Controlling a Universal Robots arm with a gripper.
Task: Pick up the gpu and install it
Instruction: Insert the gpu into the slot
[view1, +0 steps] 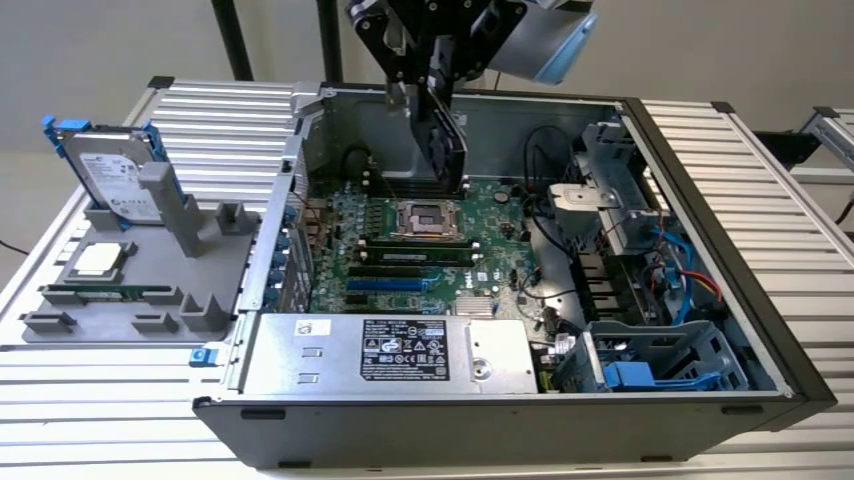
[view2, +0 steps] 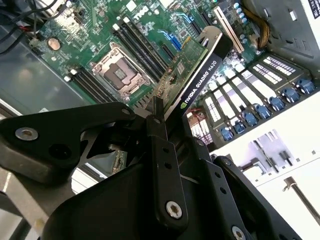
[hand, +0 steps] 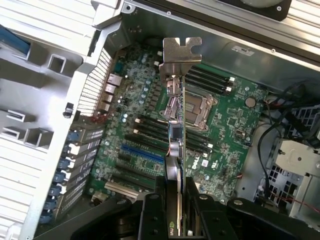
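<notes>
A robot arm's end effector (view1: 430, 95) hangs over an open computer case (view1: 721, 250). Its two black fingers (hand: 150, 215) are closed narrow on the gpu (view1: 449, 140), pinching one short end of the card between them. The gpu juts straight out from the fingers, edge-on in the first wrist view, with its silver bracket (hand: 181, 52) at the far end from the grip. This hold leaves the bracket and the long connector edge free, which I judge suits seating the card. The card is in the air, touching nothing but the fingers, and is not yet in any slot. Directly beyond it lies the green motherboard (view1: 400, 250), with the square processor socket (view1: 430, 215) and the memory slots roughly under the card's tip. The long expansion slots (hand: 142, 152), one of them blue, lie to one side of the end effector, nearer the case's perforated rear wall (hand: 97, 80). There is open room above the board, but it is bounded. The rear wall stands on one side, a tangle of cables (view1: 561, 220) and a drive cage on the other, and the grey power supply (view1: 387, 350) along the near edge in the exterior view. Outside the case, well apart from the end effector, a hard drive (view1: 114, 170) stands upright in a grey holder (view1: 120, 290) on the slatted metal surface (view1: 107, 400).
</notes>
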